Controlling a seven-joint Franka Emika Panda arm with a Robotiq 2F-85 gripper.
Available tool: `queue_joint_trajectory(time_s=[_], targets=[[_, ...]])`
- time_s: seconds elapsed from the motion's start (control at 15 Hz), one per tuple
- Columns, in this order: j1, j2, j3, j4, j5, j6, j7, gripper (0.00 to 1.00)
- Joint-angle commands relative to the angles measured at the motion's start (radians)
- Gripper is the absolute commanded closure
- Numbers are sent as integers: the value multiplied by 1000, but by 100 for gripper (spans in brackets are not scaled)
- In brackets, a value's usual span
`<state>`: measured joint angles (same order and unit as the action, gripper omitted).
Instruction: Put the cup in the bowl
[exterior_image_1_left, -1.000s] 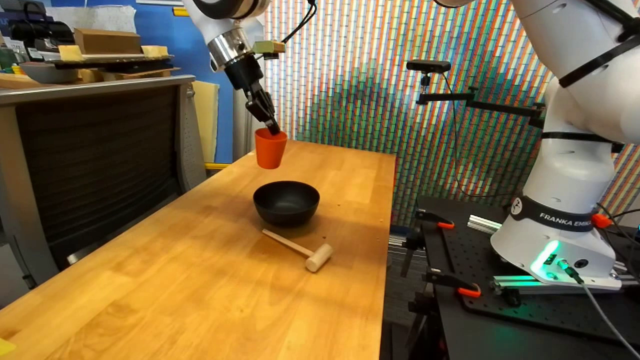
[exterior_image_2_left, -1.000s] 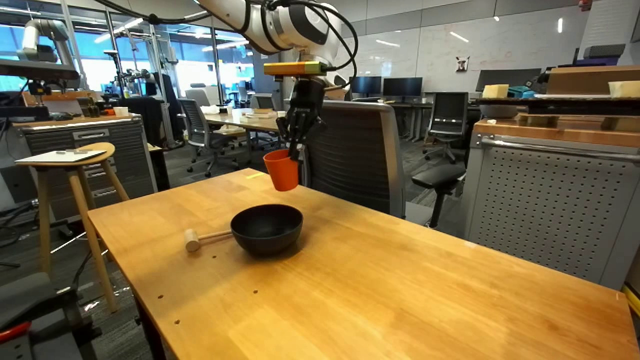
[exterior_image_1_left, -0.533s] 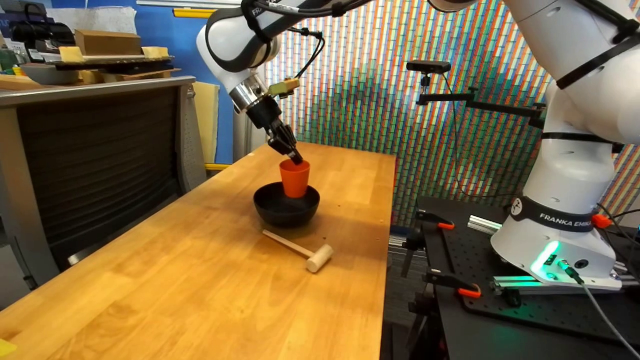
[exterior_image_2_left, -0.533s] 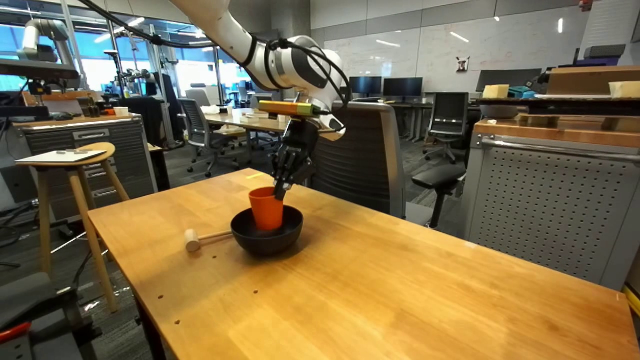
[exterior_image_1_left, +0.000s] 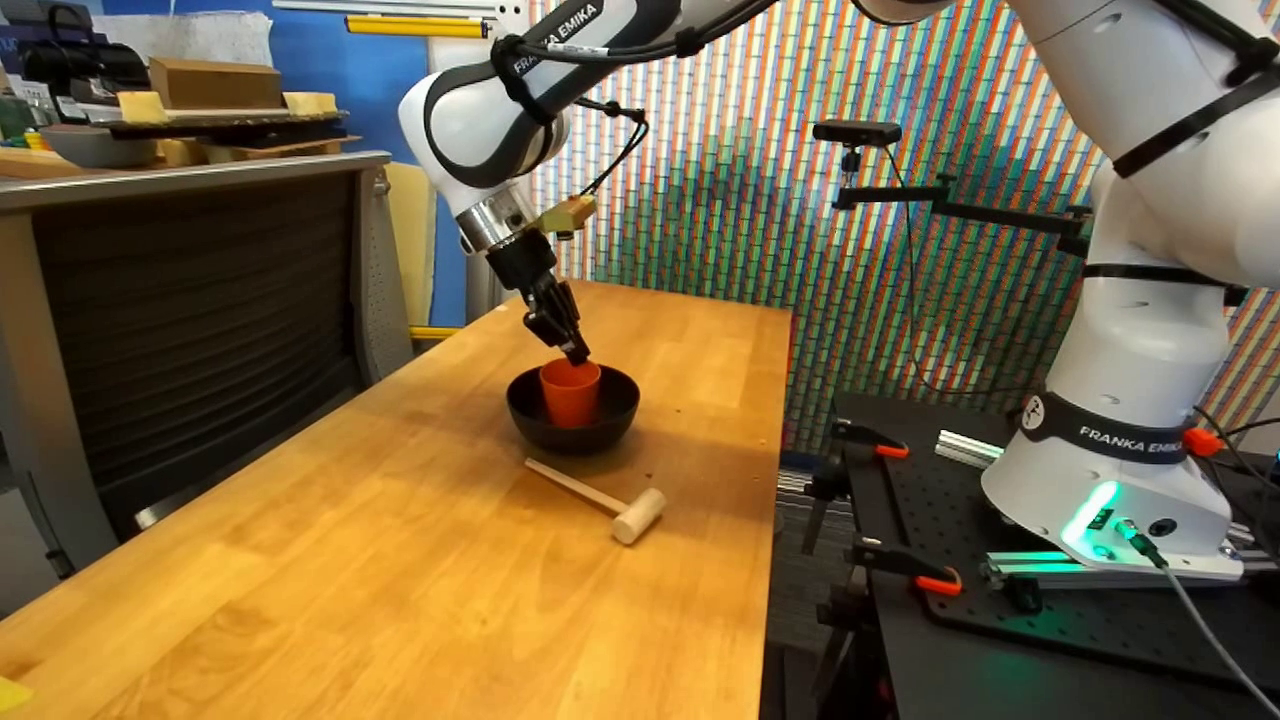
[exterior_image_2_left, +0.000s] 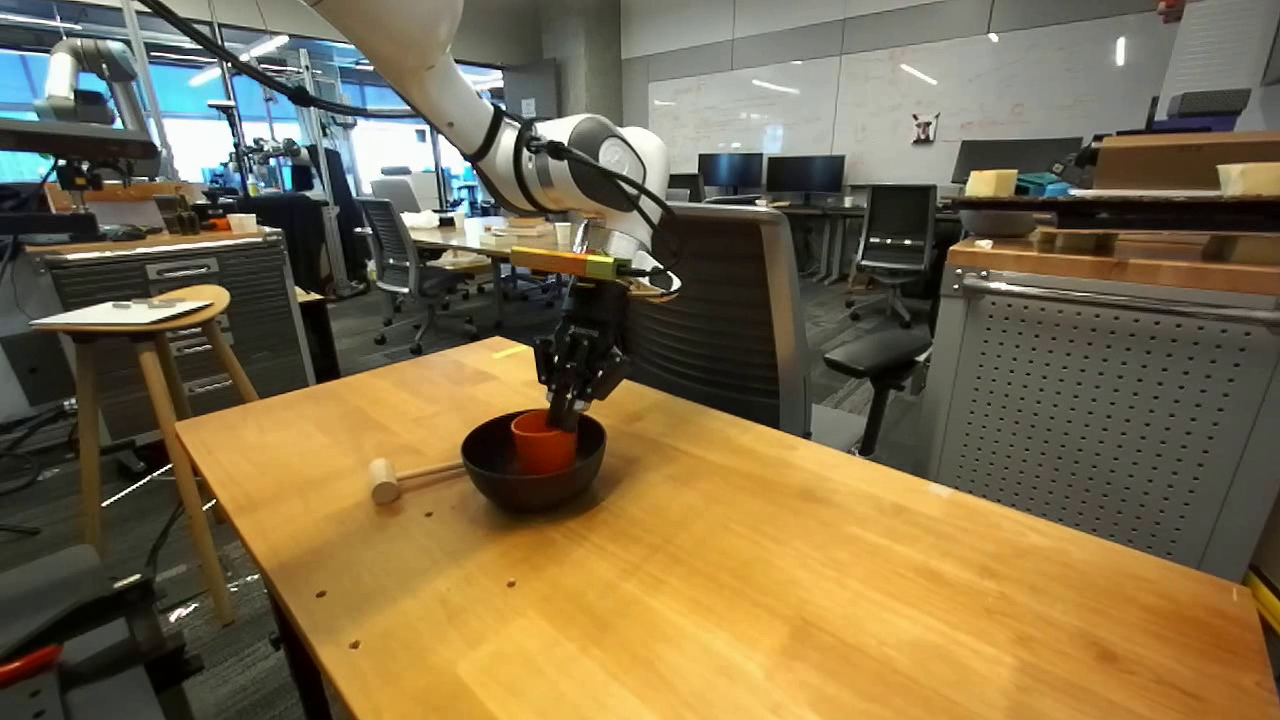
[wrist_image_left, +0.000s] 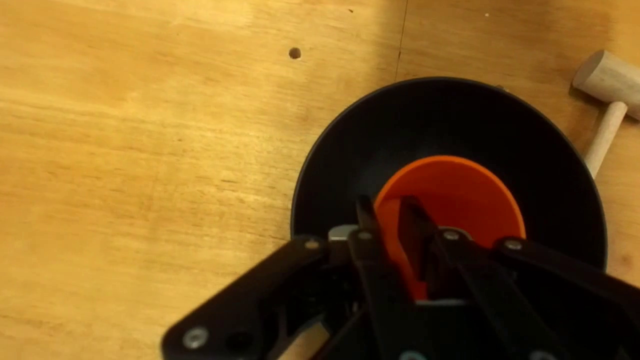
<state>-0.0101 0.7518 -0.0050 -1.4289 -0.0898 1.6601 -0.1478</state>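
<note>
While a wooden stool (exterior_image_2_left: 215, 299) stands off the left end of the bench (exterior_image_2_left: 800, 560) in an exterior view, the light wooden mallet (exterior_image_2_left: 384, 482) lies on the bench, its head to the left and its handle ending just beside the black bowl (exterior_image_2_left: 528, 494). The cup (exterior_image_2_left: 541, 452) stands inside the bowl, red-orange and roughly upright; both exterior views show it within the bowl's rim, though whether its base touches the bowl's floor is hidden. At the right side of the cup's mouth is the gripper (exterior_image_2_left: 564, 416), dark, on a white arm (exterior_image_2_left: 430, 75) that slants down from the upper left. Farther right, a dark-backed chair (exterior_image_2_left: 710, 310) stands beyond the bench, then a gray cabinet (exterior_image_2_left: 1090, 410) with a perforated side.

Left to right in the wrist view, one jaw stands outside the cup's wall, over the bowl, and its partner reaches inside the cup, with orange plastic showing between. The jaws are close to each other astride that wall; whether they are clamped on it or slightly clear of it, I cannot tell. Beyond the cup come the bowl's black interior and then the mallet.
</note>
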Motion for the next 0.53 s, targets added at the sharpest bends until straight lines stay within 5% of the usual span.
queue_joint_trajectory(time_s=[0.0, 0.4, 0.47], targets=[[-16, -112, 2, -109, 8, 64, 9, 48], [-14, -398, -43, -329, -51, 241, 54, 1], [-14, -450, -49, -370, -61, 284, 67, 0]])
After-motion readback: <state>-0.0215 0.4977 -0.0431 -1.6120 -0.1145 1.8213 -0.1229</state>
